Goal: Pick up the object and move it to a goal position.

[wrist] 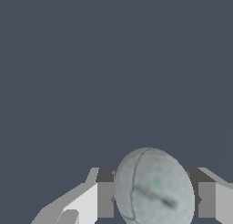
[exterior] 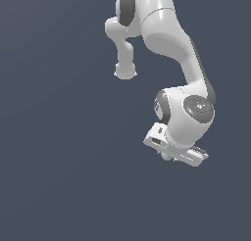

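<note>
Gripper [wrist: 154, 198] fingers [wrist: 105, 199] pinch the pale grey ball [wrist: 154, 189] between them, contact on both sides.

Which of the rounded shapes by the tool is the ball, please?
The small pale ball between the fingers of the tool; the larger white rounds are arm joints.

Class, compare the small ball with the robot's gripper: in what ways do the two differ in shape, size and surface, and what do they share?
Shape: the ball is round, while the gripper is a long, flat-sided bar with fingers.
Size: in the exterior view the ball is far smaller than the gripper's width.
Surface: the ball is grey-bluish with dark lines; the gripper is plain white.
Shared: both are pale against the dark background.
</note>
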`<state>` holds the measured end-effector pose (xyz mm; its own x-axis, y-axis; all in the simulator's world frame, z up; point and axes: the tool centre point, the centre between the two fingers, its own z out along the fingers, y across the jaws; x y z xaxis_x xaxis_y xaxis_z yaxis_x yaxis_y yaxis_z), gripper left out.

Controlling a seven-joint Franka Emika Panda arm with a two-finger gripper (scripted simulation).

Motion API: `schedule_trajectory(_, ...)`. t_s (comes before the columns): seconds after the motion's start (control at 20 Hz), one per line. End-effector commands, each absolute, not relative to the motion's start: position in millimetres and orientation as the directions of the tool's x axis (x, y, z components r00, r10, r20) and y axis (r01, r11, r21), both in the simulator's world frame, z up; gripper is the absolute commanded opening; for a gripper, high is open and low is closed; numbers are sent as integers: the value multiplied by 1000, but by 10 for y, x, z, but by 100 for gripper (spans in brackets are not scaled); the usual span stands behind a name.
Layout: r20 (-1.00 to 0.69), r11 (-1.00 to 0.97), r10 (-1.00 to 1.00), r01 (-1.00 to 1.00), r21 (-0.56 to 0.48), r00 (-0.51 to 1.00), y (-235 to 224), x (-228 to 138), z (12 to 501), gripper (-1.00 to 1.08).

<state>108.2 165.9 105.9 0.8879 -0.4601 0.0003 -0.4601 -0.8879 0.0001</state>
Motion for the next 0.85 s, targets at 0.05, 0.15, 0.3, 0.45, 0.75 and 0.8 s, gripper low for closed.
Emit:
schedule_trajectory(0.05,0,-887,-461,-461,0,887,1788,1168,1128,-100)
schedule_trajectory(0.15,0,-887,-461,-461,0,887,1842,1205,1155,-100)
schedule_trajectory(0.3,0,-887,-461,-461,0,887,1902,1248,1185,-100)
schedule_trajectory(0.45,0,-887,-461,-461,0,887,1943,1277,1205,-100)
schedule_trajectory(0.75,0,-887,-461,-461,0,887,1973,1304,1220,-100)
schedule_trajectory(0.8,0,-887,-461,-461,0,887,1973,1305,1220,-100)
